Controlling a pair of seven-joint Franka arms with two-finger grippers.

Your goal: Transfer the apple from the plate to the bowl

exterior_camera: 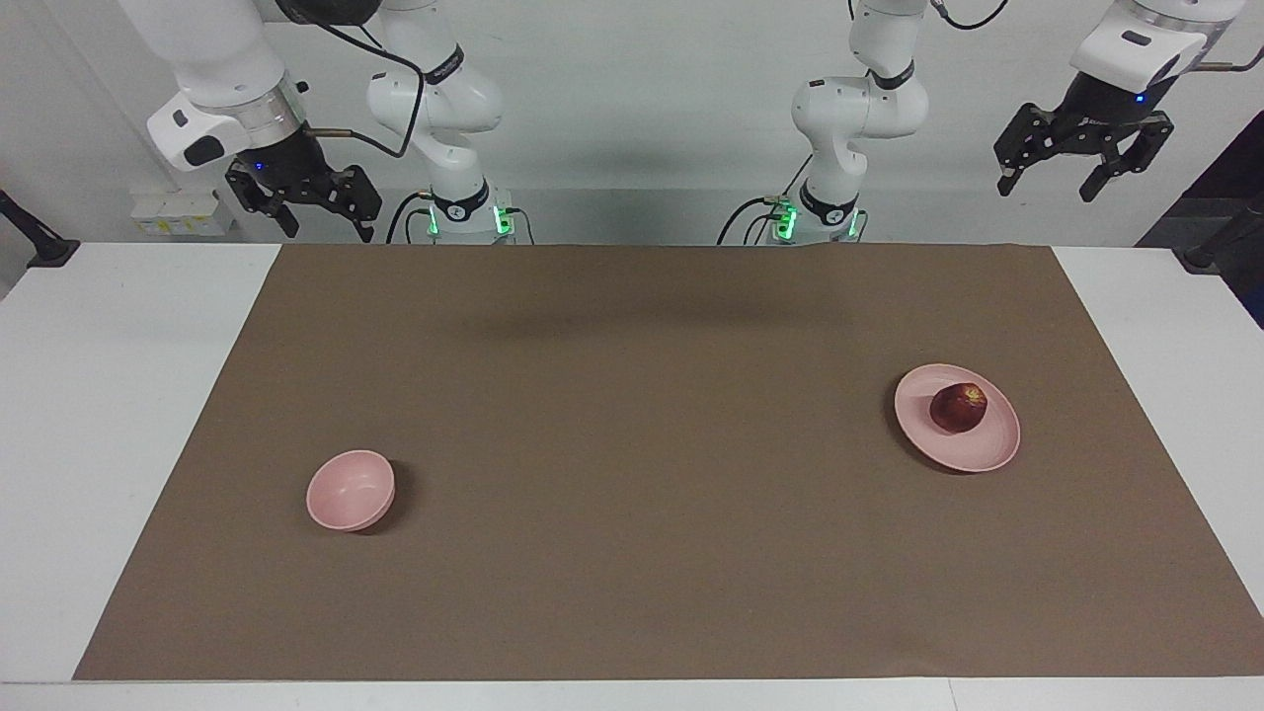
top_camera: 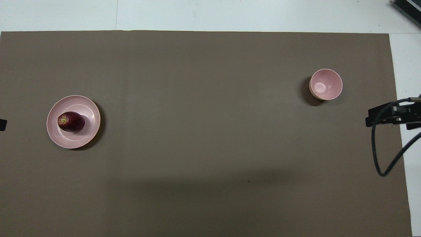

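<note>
Nothing is done yet: your apple (exterior_camera: pixel 958 407) sits on the plate (exterior_camera: pixel 995 452) at the left arm's end, well apart from the empty bowl (exterior_camera: pixel 350 490). Left gripper (exterior_camera: pixel 1084 168) and right gripper (exterior_camera: pixel 308 205) hang raised, spread wide, holding nothing.

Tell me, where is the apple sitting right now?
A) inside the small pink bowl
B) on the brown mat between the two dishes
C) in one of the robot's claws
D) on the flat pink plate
D: the apple lies on the plate at the left arm's end of the table, while the bowl holds nothing and the left gripper and right gripper hang open, holding nothing.
</note>
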